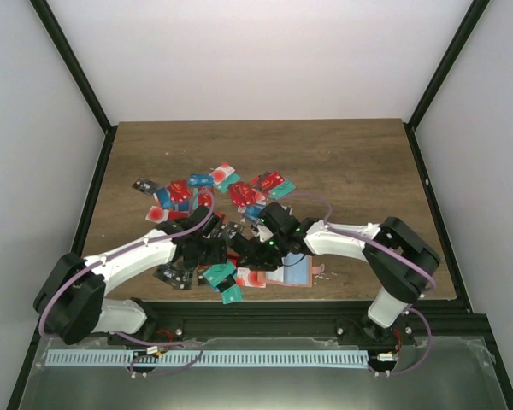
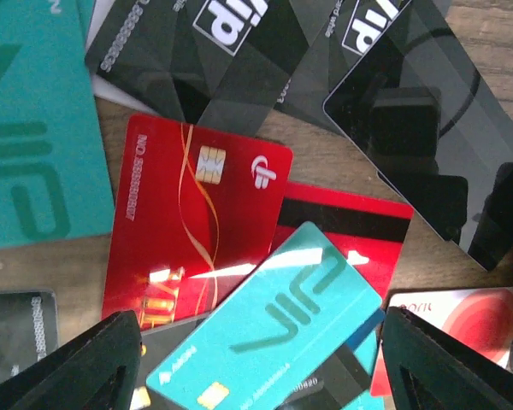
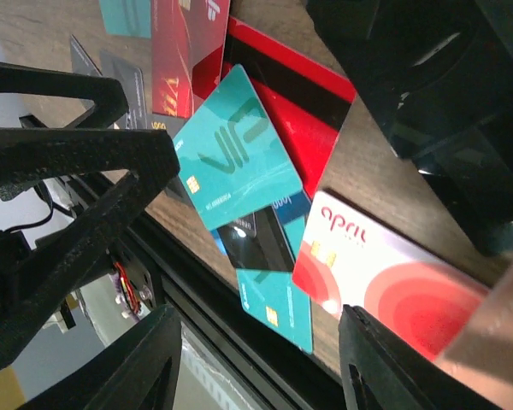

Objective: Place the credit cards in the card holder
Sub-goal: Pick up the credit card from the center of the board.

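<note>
Many credit cards (image 2: 197,231) scattered, left gripper (image 2: 261,337) wide open above them, right gripper (image 3: 256,333) half open, both empty

Bright even light, white glare on credit cards (image 2: 197,231)

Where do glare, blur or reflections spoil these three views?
Top external view: even light, no glare, but the cards are small. Left wrist view: sharp; a white glare streak crosses the red card, and the glossy black card mirrors dark shapes. Right wrist view: the teal card is crisp, the tan pouch at the right edge blurred.
</note>
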Robot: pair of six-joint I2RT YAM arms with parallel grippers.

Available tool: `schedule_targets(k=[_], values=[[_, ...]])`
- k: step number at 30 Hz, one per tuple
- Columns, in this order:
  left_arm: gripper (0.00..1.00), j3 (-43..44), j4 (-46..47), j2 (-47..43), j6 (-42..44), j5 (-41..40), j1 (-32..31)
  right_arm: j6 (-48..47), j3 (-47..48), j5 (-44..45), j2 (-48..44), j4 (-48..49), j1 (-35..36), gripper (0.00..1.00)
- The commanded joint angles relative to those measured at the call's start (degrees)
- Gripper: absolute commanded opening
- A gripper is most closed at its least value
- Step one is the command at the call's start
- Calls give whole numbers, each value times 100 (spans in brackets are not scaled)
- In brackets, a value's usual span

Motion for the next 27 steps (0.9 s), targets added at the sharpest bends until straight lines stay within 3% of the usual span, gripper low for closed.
schedule_targets(k=[1,11,20,27], values=[[78,-119,453,239,518,532,254,296,293,-204,319,528,20,52],[73,-657,703,494,284,985,313,623,539,-377,1192,754,209,52],[70,-1374,1223,-281,-470,1861,251,451,1101,-488,2025,806,214,51],[67,-1725,1806,-707,-739,2327,250,463,872,-574,1957,1089,214,50]])
